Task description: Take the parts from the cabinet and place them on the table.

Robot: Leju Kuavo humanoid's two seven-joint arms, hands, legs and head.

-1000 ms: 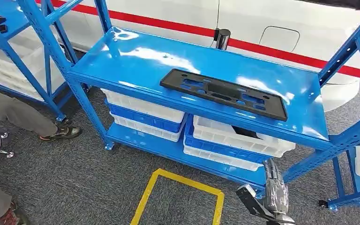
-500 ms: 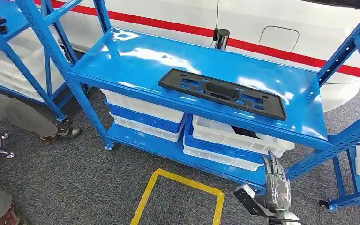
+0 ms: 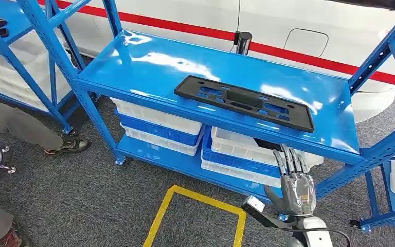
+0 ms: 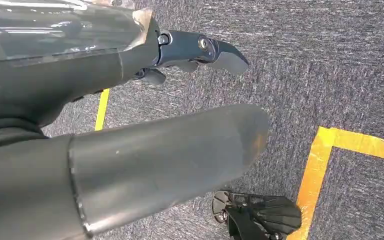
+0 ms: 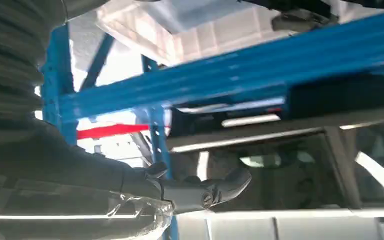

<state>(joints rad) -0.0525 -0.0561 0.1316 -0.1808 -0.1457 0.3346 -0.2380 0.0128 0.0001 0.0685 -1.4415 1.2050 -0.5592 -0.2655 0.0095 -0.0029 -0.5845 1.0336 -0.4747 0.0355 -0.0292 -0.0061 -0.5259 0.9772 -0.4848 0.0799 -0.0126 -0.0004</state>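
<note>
A long black plastic part with cut-outs (image 3: 243,102) lies flat on the top shelf of the blue cabinet (image 3: 149,62), near its front edge. My right hand (image 3: 291,183) is raised below and in front of that shelf's front rail, right of the part's middle, fingers straight and apart, holding nothing. In the right wrist view its fingers (image 5: 200,190) reach up under the blue shelf rail (image 5: 240,80). My left hand (image 4: 130,135) hangs over the grey carpet with its fingers apart and nothing in it.
White and blue crates (image 3: 159,126) are stacked on the lower shelf, one holding a dark part (image 3: 268,144). Another blue rack (image 3: 10,56) stands at left, a third frame (image 3: 391,139) at right. A person's legs and shoes (image 3: 64,145) are at left. Yellow tape (image 3: 195,198) marks the carpet.
My right hand has risen from in front of the lower shelf toward the front rail of the top shelf, its fingers now spread upward. The black part has not moved.
</note>
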